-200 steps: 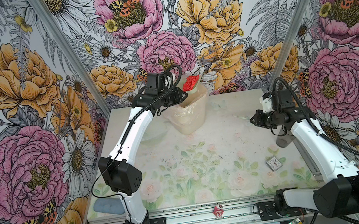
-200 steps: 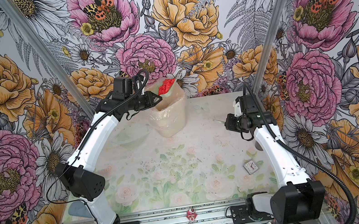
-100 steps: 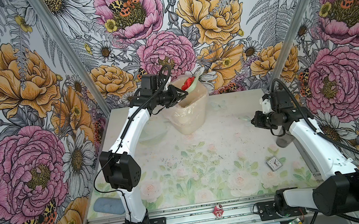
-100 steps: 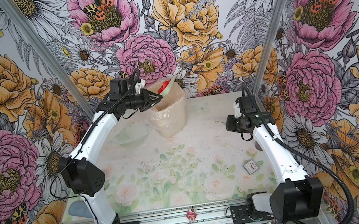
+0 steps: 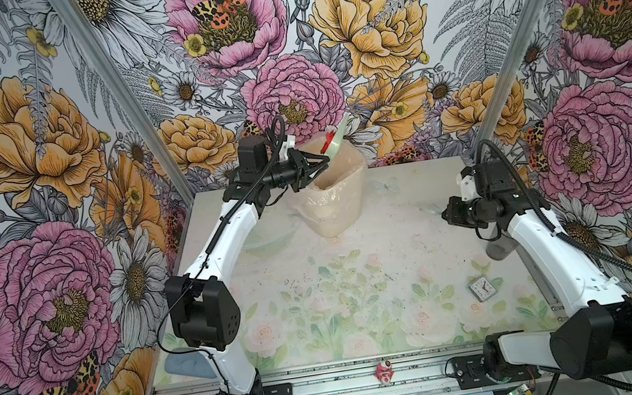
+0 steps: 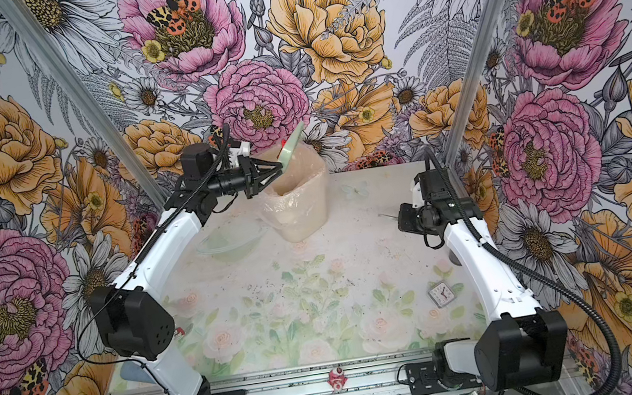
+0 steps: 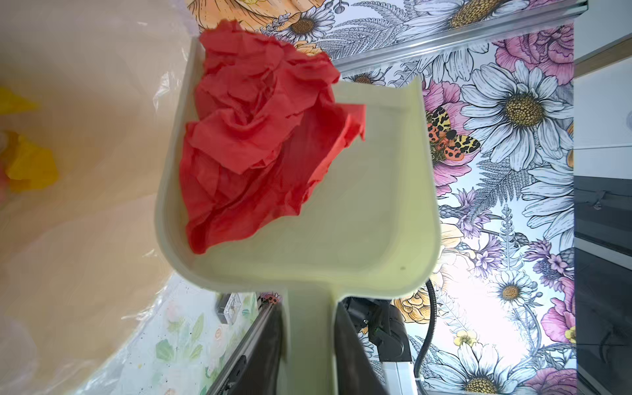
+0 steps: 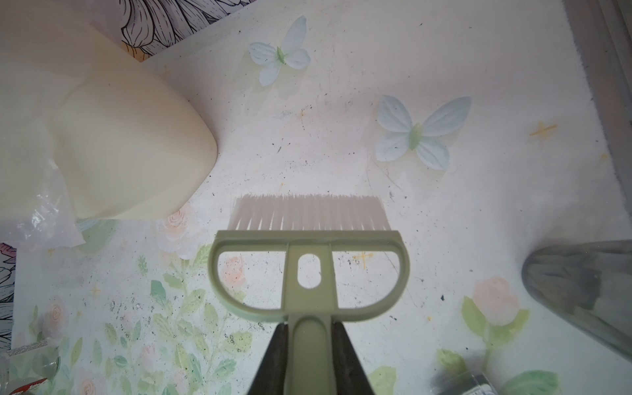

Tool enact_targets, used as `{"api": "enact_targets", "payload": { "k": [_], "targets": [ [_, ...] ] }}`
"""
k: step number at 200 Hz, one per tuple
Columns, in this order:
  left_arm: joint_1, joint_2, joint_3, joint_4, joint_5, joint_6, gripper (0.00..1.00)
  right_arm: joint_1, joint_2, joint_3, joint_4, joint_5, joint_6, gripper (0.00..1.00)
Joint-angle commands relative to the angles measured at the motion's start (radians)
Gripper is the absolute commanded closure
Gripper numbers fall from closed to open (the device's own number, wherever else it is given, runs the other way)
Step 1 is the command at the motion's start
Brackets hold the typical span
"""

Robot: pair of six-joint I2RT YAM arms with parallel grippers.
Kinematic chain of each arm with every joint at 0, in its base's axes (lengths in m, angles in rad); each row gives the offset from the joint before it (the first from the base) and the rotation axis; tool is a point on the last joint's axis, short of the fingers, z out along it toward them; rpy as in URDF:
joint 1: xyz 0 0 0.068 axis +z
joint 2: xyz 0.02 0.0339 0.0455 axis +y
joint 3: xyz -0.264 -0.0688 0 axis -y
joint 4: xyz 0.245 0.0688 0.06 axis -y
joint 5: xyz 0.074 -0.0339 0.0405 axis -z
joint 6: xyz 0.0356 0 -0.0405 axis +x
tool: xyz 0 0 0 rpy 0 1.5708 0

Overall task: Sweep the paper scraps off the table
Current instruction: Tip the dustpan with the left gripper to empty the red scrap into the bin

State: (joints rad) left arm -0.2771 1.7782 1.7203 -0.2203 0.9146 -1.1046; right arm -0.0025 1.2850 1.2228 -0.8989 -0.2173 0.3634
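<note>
Top views: dustpan (image 5: 341, 138) is held tilted over the lined bin (image 5: 338, 203) at the table (image 5: 360, 284) far edge.
Left wrist: left gripper (image 7: 309, 349) is clamped on the dustpan handle. A red paper scrap (image 7: 260, 136) is lodged in the pan, and yellow scraps (image 7: 30, 167) are seen inside the bin.
Right wrist: right gripper (image 8: 309, 359) is closed on the brush (image 8: 307, 273) handle, held over the table.

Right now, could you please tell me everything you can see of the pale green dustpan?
The dustpan is pale green, seemingly smooth plastic: a flat scoop with raised side and back walls and a straight handle. The left gripper is shut on that handle. In both top views the pan is held up, tipped on edge, over the bag-lined bin. One crumpled red paper scrap rests against the side wall nearest the bin.
</note>
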Motion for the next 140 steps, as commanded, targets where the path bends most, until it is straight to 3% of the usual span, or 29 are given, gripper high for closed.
{"api": "enact_targets", "payload": {
  "k": [1,39,78,140],
  "targets": [
    [0.012,-0.05,-0.023,0.102,0.038,-0.073,1.0,0.001,-0.004,-0.005,0.02,0.01,-0.017,1.0],
    [0.023,-0.057,-0.092,0.192,0.058,-0.188,1.0,0.001,-0.005,-0.002,0.02,0.01,-0.02,1.0],
    [0.034,-0.063,-0.175,0.366,0.08,-0.388,1.0,-0.001,-0.002,-0.006,0.02,0.01,-0.021,1.0],
    [0.026,-0.086,-0.211,0.516,0.059,-0.528,1.0,0.0,0.005,-0.005,0.021,0.009,-0.02,1.0]
  ]
}}
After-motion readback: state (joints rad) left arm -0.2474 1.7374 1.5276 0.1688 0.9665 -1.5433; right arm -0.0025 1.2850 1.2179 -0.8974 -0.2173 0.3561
